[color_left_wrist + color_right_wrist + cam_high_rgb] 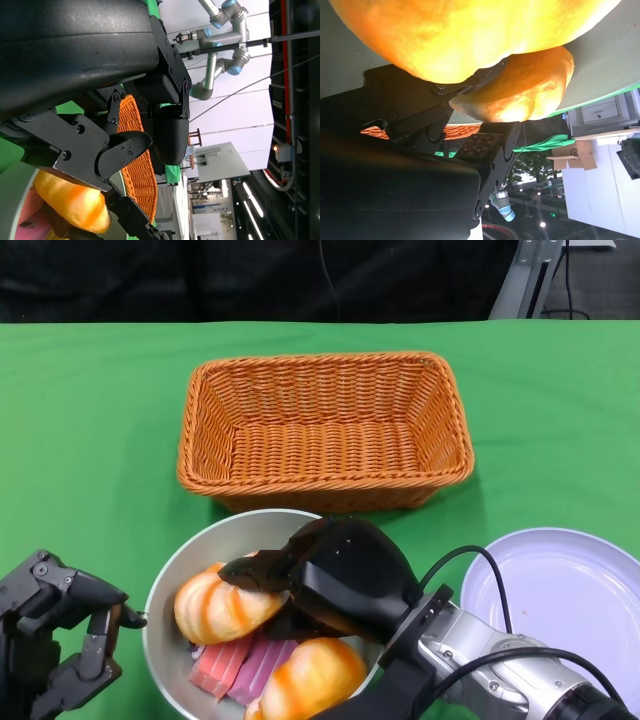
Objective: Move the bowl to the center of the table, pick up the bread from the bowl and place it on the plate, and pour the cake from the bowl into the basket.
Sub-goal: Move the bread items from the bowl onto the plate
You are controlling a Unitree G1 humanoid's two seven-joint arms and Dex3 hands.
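Right hand (300, 575) reaches down into the bowl (165, 640), fingers closing around the far bread roll (222, 602); whether the grip is firm yet, cannot tell. Left hand (60, 640) sits released just left of the bowl rim. Second roll (310, 678) and pink cake slices (240, 660) crowd the same bowl. Plate (560, 590) waits near right, basket (325, 430) beyond. Risk: smooth rounded roll slipping from a shallow pinch, or lifting fingers dragging cake out.

grey bowl (165, 615) of bread (222, 602) and pink cake (240, 658), near basket (325, 430), white plate (560, 595)
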